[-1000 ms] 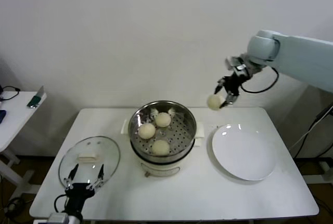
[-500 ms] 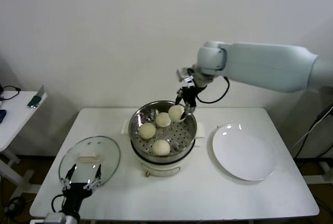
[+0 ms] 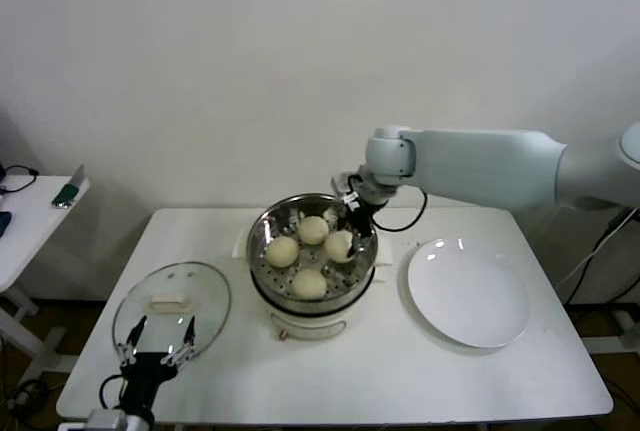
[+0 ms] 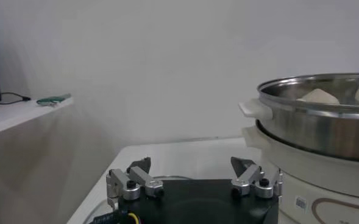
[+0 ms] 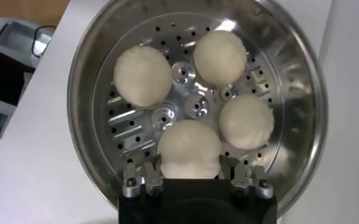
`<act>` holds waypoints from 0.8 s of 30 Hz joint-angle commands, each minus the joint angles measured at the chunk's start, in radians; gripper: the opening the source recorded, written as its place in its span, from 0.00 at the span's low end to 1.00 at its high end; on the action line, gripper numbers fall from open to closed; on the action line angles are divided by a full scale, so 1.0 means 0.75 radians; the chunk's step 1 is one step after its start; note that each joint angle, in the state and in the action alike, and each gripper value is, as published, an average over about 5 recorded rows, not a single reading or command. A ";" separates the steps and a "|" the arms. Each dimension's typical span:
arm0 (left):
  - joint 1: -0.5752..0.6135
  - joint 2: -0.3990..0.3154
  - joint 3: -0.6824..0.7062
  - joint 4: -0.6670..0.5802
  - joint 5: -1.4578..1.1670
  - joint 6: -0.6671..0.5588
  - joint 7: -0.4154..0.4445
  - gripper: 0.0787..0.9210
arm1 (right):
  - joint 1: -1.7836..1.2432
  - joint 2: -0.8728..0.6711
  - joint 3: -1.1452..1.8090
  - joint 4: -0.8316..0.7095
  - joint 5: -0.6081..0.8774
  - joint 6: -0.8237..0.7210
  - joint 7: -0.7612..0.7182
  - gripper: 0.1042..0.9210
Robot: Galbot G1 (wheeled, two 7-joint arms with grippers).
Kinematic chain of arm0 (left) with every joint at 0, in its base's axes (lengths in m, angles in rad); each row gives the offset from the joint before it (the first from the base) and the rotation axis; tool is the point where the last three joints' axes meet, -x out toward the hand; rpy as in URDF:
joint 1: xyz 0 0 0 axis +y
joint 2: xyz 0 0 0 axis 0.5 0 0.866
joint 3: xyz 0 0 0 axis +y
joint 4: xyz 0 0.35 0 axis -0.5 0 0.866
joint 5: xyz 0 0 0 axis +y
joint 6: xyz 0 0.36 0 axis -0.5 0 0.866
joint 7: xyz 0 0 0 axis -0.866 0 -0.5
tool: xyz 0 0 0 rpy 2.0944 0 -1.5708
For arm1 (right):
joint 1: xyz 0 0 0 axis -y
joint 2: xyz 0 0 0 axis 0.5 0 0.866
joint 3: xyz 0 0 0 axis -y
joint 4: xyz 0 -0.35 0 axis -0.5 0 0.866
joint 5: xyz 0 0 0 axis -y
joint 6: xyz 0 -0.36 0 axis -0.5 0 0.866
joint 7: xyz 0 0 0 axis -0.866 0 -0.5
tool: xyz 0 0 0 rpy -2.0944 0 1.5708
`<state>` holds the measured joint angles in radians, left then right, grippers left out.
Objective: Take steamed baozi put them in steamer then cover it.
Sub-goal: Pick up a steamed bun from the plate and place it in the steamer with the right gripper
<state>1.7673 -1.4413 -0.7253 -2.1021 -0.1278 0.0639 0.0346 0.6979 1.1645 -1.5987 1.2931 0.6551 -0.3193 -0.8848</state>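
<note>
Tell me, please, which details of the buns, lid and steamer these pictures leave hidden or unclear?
- Head view: the right pincer hides part of the held round cream-white dough bun; whether it touches the perforated tray is unclear.
- Left wrist view: the shiny round steel steamer is cut off by the edge; its wall hides most buns.
- Left wrist view: the open left pincer body blocks the round clear glass lid.
- Right wrist view: the steamer's base is hidden beneath the pot.

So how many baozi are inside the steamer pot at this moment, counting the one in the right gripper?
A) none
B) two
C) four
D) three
C: the right wrist view shows four baozi on the perforated tray of the steamer, three resting free and the fourth baozi between the fingers of the right gripper.
</note>
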 commanded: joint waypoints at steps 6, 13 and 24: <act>0.002 -0.001 -0.003 -0.002 -0.004 -0.002 -0.003 0.88 | -0.067 0.011 0.045 -0.026 -0.045 -0.005 0.060 0.72; 0.006 0.008 0.001 -0.008 -0.034 -0.003 -0.008 0.88 | 0.124 -0.033 0.021 -0.034 0.072 0.120 -0.106 0.87; -0.024 0.029 0.017 0.022 0.122 0.010 -0.094 0.88 | -0.235 -0.495 0.767 0.024 0.333 0.060 0.513 0.88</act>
<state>1.7649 -1.4283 -0.7206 -2.1056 -0.1443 0.0678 0.0129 0.7470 1.0564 -1.4946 1.2732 0.7631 -0.2548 -0.8963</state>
